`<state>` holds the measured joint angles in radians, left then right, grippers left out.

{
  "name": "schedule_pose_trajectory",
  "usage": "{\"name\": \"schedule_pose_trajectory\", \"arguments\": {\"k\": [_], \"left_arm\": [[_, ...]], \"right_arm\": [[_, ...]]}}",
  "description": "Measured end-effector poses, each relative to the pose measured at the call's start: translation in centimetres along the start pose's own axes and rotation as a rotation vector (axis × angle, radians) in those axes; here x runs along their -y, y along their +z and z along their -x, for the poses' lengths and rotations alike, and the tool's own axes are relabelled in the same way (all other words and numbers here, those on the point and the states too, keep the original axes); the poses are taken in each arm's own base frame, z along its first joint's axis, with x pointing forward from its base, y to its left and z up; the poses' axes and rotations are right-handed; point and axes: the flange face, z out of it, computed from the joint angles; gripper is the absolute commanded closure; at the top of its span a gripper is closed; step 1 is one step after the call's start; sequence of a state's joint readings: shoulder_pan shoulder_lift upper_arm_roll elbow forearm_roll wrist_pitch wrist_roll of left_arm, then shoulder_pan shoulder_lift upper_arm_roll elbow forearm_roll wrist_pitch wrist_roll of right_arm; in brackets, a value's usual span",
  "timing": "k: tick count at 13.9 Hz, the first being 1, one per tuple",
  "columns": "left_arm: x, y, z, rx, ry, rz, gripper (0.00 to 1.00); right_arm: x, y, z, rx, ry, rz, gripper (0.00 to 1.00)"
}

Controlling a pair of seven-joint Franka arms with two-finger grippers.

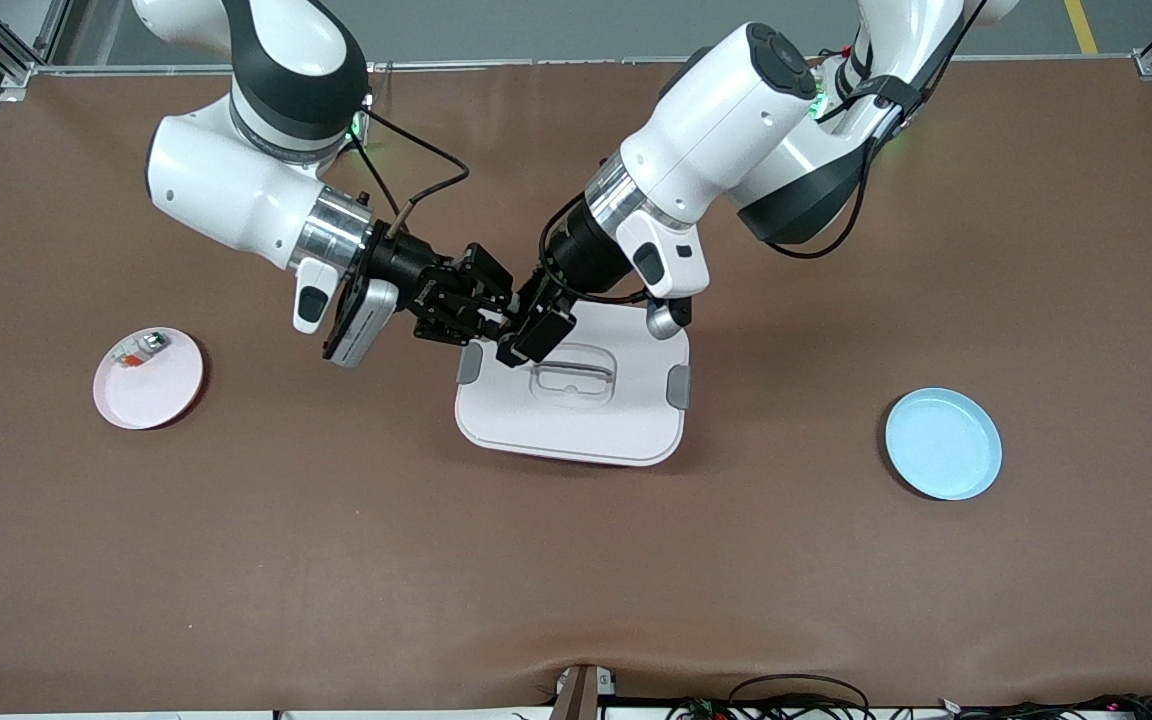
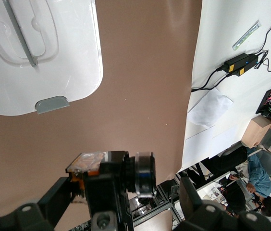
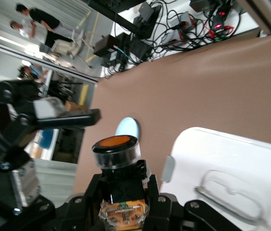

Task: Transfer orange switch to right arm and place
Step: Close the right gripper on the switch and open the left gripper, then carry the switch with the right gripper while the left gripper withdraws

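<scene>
The orange switch [image 3: 116, 150], a small black cylinder with a round orange cap, sits upright between the fingers of my right gripper [image 3: 122, 186], which is shut on its black body above the orange-gold terminals. Both grippers meet in the air over the edge of the white lid [image 1: 576, 425] at the right arm's side. My left gripper [image 2: 123, 186] is open, its two fingers standing wide on either side of the switch [image 2: 138, 169] without touching it. In the front view the right gripper [image 1: 492, 322] and the left gripper [image 1: 514, 342] are tip to tip.
A pink plate [image 1: 161, 392] toward the right arm's end holds a small white-and-grey part [image 1: 141, 349]. A light blue plate [image 1: 943, 443] lies toward the left arm's end. The white lid has grey clips [image 1: 677, 386] at its sides.
</scene>
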<state>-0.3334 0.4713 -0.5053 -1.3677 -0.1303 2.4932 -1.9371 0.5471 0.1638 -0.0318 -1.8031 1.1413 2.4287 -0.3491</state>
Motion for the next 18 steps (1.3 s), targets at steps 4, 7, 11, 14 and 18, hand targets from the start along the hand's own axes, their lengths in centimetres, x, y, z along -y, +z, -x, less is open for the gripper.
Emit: {"name": "schedule_pose_trajectory", "arguments": {"k": [4,7,11,14,18], "left_arm": [[-1.3,-1.6,-0.2,-0.001,0.002,0.043,0.00],[-2.3,-4.5,-1.1,-0.058,0.041,0.050,0.00],[-2.6,-8.7,-4.5,-0.156,0.166,-0.049,0.00],[-1.9,-11.7,-8.1,-0.158,0.257,-0.091,0.00],[-0.1,-16.6,-14.7,-0.161,0.379,-0.262,0.00]], "right_arm": [[-2.1,-1.8,-0.8,0.088,-0.067,0.060,1.00],[-4.4,-5.0,-1.4,0.212,-0.166,0.167,1.00],[-8.5,-12.4,-1.9,0.400,-0.345,0.298,1.00],[-11.1,-17.1,-1.8,0.519,-0.474,0.396,1.00],[-13.8,-21.8,-1.7,0.646,-0.647,0.478,1.00]]}}
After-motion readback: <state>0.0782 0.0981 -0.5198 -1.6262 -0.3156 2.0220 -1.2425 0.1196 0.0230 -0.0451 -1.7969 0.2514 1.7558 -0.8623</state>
